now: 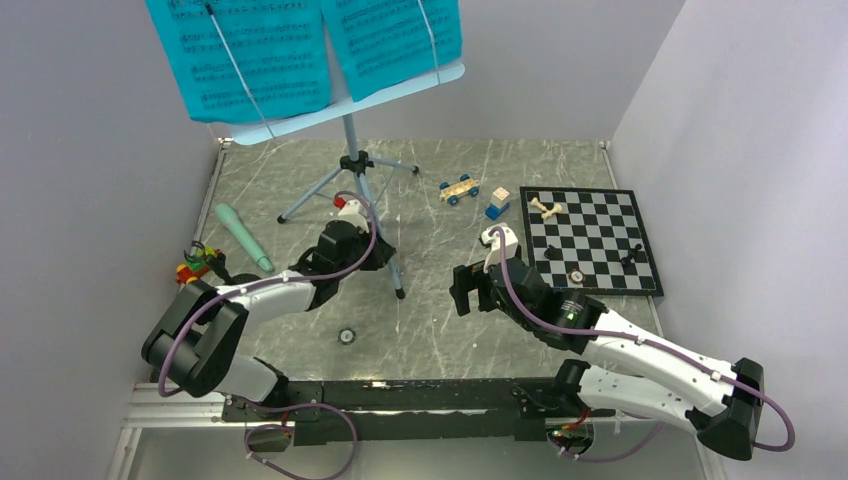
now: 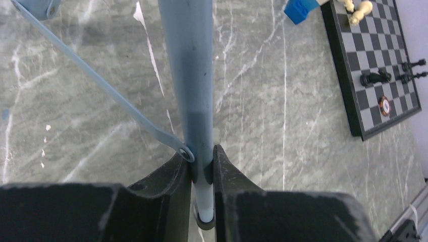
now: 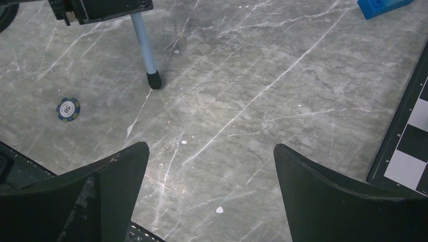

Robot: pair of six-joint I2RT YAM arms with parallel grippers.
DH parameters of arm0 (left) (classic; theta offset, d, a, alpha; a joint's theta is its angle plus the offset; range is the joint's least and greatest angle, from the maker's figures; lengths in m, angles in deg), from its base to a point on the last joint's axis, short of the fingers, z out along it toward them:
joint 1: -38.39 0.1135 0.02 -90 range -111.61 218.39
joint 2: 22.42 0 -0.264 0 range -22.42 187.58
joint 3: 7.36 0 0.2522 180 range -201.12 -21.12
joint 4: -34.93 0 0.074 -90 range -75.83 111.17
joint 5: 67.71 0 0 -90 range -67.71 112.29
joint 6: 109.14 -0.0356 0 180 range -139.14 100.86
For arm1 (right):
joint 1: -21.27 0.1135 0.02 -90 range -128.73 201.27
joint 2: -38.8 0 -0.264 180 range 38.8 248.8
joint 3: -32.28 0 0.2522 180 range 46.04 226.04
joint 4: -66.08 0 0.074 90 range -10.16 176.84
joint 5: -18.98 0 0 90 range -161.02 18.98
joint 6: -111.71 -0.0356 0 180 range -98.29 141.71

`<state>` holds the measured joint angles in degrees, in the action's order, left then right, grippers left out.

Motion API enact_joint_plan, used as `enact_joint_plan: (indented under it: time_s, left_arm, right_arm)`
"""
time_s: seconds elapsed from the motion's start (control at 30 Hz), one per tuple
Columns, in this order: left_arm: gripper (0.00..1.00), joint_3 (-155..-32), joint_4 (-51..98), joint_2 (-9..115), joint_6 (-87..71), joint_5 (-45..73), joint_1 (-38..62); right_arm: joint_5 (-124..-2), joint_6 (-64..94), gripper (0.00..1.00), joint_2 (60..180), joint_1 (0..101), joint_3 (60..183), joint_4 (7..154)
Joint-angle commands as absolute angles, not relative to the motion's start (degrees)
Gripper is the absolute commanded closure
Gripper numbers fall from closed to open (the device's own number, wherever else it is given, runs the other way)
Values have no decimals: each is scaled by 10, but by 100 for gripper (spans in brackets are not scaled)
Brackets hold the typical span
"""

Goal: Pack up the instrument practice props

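- Music stand [image 1: 352, 135] is upright on the surface [image 1: 450, 340], balanced on three spread legs. Its tray sits high and tilts back, so the turquoise music sheets [image 1: 250, 60] lean against it instead of sliding off.
- Left gripper [image 2: 203, 162] is clamped on the stand's near leg [image 2: 188, 70], low down just above the black foot [image 3: 154, 79], right where the thin brace meets the leg.
- A hold that low looks meant to fold the legs in or drag the stand, not to lift it.
- Right gripper [image 3: 212, 151] has its jaws spread wide and holds nothing. It hovers over bare surface just right of the stand's near leg, touching nothing, probably ready to steady the stand.
- Microphone [image 1: 243, 237] lies on its side to the left of the stand, apart from the legs and untouched.
- Chessboard [image 1: 590, 240] lies well to the right of the stand, and a poker chip [image 3: 67, 109] lies near the stand's gripped foot; neither belongs to the packing.
- Risk: the stand looks top-heavy, and the loose sheets could slip if it tips.
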<state>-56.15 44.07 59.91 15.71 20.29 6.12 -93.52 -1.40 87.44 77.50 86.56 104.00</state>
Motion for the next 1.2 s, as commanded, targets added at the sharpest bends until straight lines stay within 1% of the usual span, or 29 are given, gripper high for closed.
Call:
enact_joint_plan:
  time_s: [0.0, 0.4, 0.7, 0.87, 1.17]
  left_arm:
    - [100, -545, 477, 555, 136, 116, 48]
    - [100, -453, 546, 498, 173, 27, 15]
    - [100, -413, 546, 458, 167, -25, -8]
    - [100, -392, 533, 433, 170, -26, -9]
    - [100, -330, 498, 357, 178, 12, -9]
  right_arm:
    - [-946, -14, 0, 861, 773, 881, 1041]
    - [-954, -8, 0, 831, 773, 889, 1076]
    - [-967, -26, 0, 784, 772, 874, 1113]
    - [-969, -34, 0, 775, 773, 872, 1118]
    - [-966, -38, 0, 773, 773, 870, 1115]
